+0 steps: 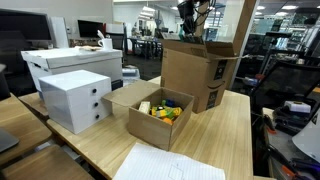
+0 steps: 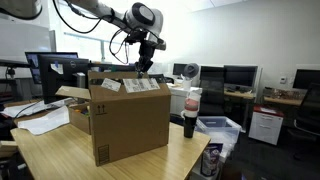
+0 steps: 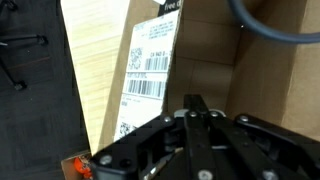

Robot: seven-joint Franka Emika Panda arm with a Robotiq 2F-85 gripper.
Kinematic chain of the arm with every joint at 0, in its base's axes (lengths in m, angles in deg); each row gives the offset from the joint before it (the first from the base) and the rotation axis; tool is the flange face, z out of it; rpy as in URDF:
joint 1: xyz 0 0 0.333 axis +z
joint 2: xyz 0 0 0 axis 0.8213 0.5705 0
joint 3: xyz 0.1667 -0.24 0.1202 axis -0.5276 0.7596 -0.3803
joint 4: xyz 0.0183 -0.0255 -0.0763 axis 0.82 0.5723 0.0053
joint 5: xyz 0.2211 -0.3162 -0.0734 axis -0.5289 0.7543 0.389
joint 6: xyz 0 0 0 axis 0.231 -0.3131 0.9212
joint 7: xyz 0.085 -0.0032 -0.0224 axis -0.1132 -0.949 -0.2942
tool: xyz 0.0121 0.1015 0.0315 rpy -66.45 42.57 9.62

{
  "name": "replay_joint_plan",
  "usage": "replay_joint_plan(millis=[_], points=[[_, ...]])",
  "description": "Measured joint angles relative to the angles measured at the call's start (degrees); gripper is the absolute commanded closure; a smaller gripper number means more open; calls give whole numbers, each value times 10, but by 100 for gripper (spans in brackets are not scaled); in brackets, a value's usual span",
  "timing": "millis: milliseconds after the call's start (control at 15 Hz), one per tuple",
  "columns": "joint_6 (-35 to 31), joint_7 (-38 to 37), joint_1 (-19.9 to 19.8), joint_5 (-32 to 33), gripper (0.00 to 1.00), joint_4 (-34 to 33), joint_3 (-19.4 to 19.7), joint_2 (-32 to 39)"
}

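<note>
One claw (image 2: 143,67), fingers (image 3: 186,125) together, just over the tall cardboard box's (image 2: 130,125) open top, upright flap (image 1: 238,22) beside.

Two cardboard boxes (image 1: 200,72) — two white boxes (image 1: 75,100) — one hand (image 2: 146,62).

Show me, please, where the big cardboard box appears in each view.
In an exterior view: big cardboard box right of centre, behind the smaller open box.
In an exterior view: left of centre, on the table.
Wrist view: its labelled flap, upper middle.
Shared landmark: the gripper above it.
</note>
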State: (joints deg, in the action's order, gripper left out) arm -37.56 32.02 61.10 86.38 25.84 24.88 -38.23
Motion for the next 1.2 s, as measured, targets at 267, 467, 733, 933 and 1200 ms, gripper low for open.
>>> replay_joint_plan(millis=[267, 467, 733, 933, 1200], points=[[5, -8, -47, 36, 100, 59, -70, -41], [13, -16, -69, 46, 100, 89, -101, -68], [15, -37, -80, 66, 100, 115, -121, -101], [15, -65, -80, 86, 100, 135, -126, -122], [-7, -76, -85, 87, 100, 164, -134, -142]])
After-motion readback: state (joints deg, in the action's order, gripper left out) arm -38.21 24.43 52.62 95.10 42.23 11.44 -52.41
